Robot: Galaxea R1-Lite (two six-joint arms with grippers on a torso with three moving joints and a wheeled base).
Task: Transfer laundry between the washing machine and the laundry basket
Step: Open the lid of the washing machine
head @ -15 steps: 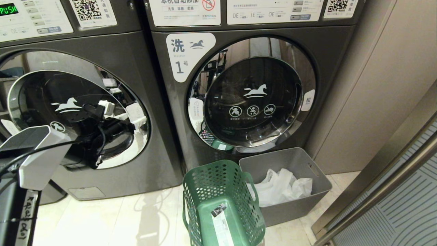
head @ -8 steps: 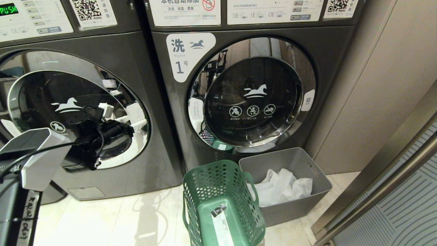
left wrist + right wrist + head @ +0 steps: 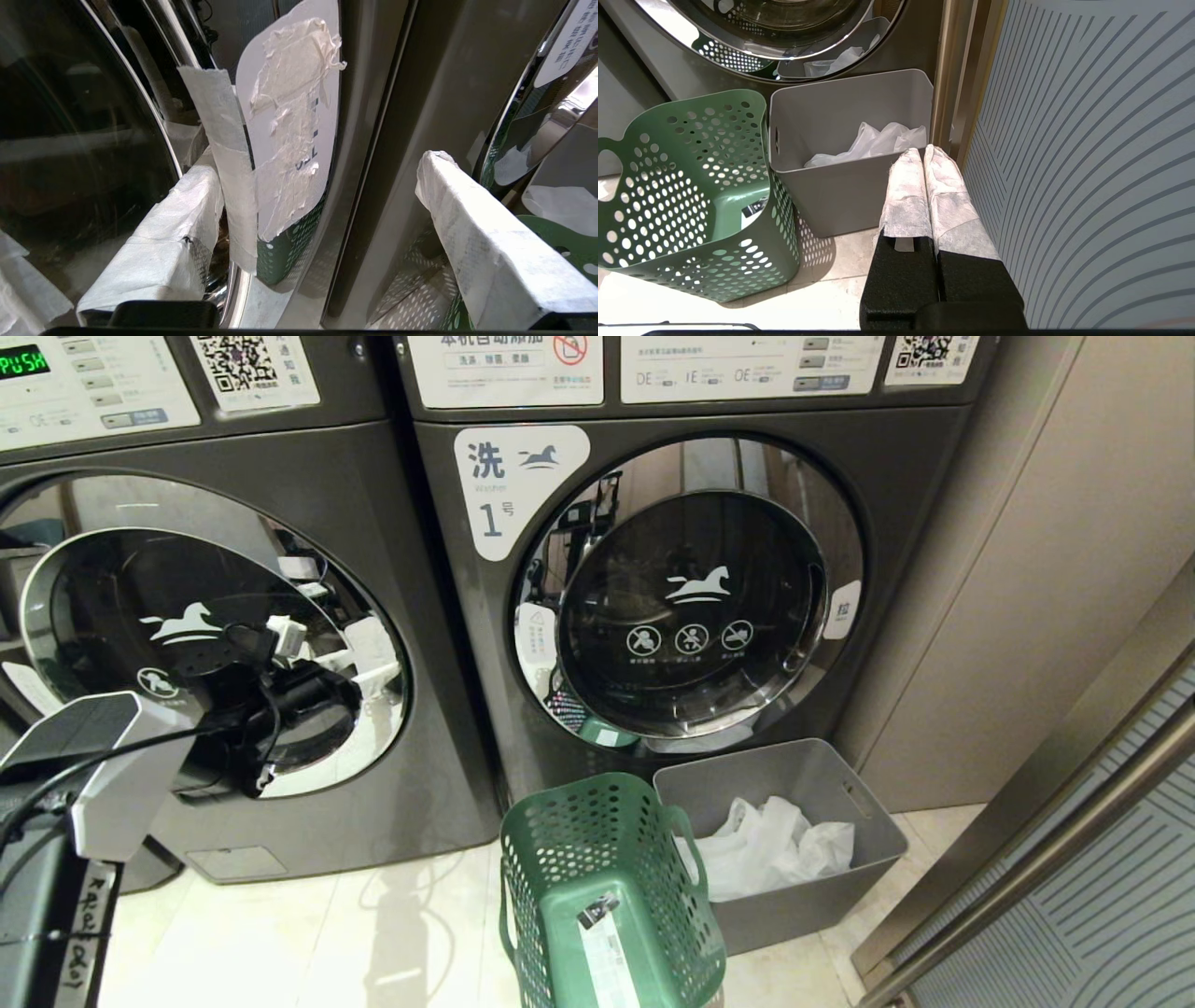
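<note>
The washing machine [image 3: 280, 644] on the left is cut off at the picture's edge, so its number label cannot be seen. Its round door [image 3: 187, 616] is closed, and the glass is too dark and shiny to tell if any laundry is inside. No clothes show anywhere outside it.

The left gripper [image 3: 317, 196] is right up at the door's chrome rim, beside a torn white sticker [image 3: 289, 135]. Its two cloth-wrapped fingers [image 3: 472, 233] are spread wide apart with nothing between them. One finger lies next to the rim; I cannot tell if it touches. In the head view the arm [image 3: 103, 775] hides the lower part of the door.

The green laundry basket [image 3: 607, 887] stands on the pale floor [image 3: 327, 933] in front of the other machine [image 3: 700, 597], the one marked "1". It looks empty. Just beside it, touching or nearly so, is a grey bin [image 3: 840, 803] with white plastic [image 3: 775, 845] in it. There is open floor between the basket and the left machine.

The right gripper [image 3: 924, 161] hangs low near the grey bin and a striped wall panel [image 3: 1087, 140]. Its fingers are pressed together and hold nothing.
</note>
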